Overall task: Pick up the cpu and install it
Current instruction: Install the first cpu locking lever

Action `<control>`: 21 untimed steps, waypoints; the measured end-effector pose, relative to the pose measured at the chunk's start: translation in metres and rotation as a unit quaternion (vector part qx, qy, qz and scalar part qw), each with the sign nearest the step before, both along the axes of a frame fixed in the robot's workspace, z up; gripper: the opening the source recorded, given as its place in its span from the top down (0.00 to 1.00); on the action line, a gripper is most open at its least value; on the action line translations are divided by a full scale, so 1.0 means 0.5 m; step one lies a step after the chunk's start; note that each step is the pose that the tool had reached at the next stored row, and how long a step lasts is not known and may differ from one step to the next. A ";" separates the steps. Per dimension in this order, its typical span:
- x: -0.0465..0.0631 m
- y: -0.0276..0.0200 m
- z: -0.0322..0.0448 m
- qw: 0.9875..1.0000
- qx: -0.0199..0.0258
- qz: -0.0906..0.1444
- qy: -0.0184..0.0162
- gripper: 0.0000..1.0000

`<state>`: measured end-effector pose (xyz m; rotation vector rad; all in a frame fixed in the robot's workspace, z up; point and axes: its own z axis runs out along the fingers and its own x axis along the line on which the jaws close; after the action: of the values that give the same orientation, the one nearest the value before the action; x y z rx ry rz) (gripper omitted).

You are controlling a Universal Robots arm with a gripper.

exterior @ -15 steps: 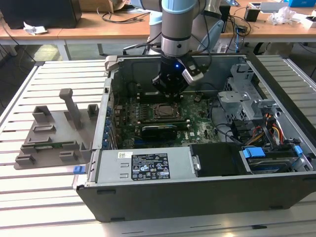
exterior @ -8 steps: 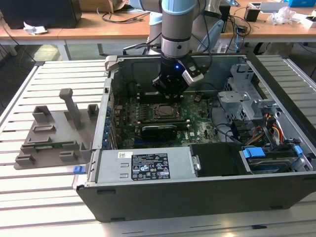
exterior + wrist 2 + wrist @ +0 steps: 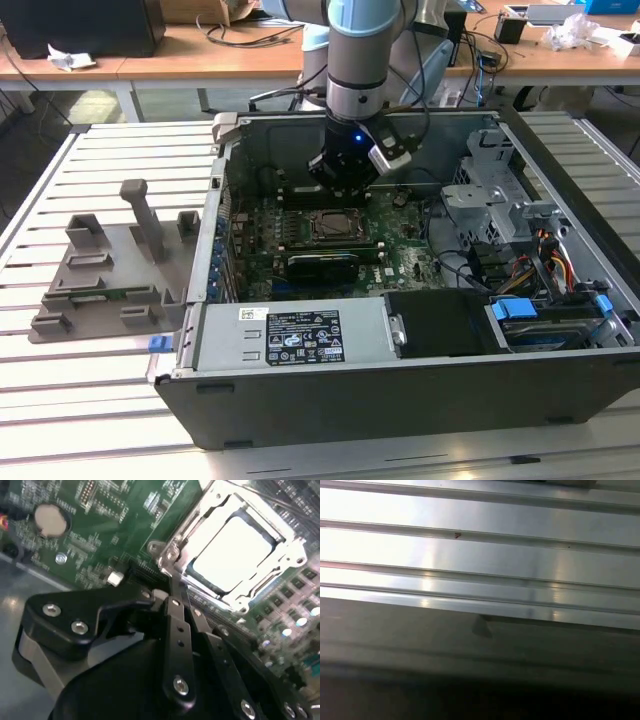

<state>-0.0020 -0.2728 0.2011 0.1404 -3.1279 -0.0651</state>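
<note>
1. The arm [image 3: 355,50] is a grey metal tube with a pale blue cap at its joint.
2. The wrist block is black, with a small blue light and a silver part on one side.
3. The pincer [image 3: 172,630] is black, with flat links and silver screws.

From my station I see the counter [image 3: 90,400] as a run of pale aluminium slats, bright where overhead light strikes them; in the first wrist view the same ribbed metal [image 3: 480,545] gleams above a dull grey band. Behind it stands a row of wooden desks [image 3: 180,55] strewn with black cables [image 3: 245,35], crumpled paper [image 3: 70,60] and a dark box [image 3: 85,25] at the exterior view's left. Beneath the desks, greyish floor [image 3: 95,105] shows between white legs.
</note>
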 end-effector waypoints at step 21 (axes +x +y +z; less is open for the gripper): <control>0.000 -0.0633 0.057 0.998 -0.056 0.000 0.000 0.89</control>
<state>-0.0021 -0.3044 0.2296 0.1390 -3.1220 0.1091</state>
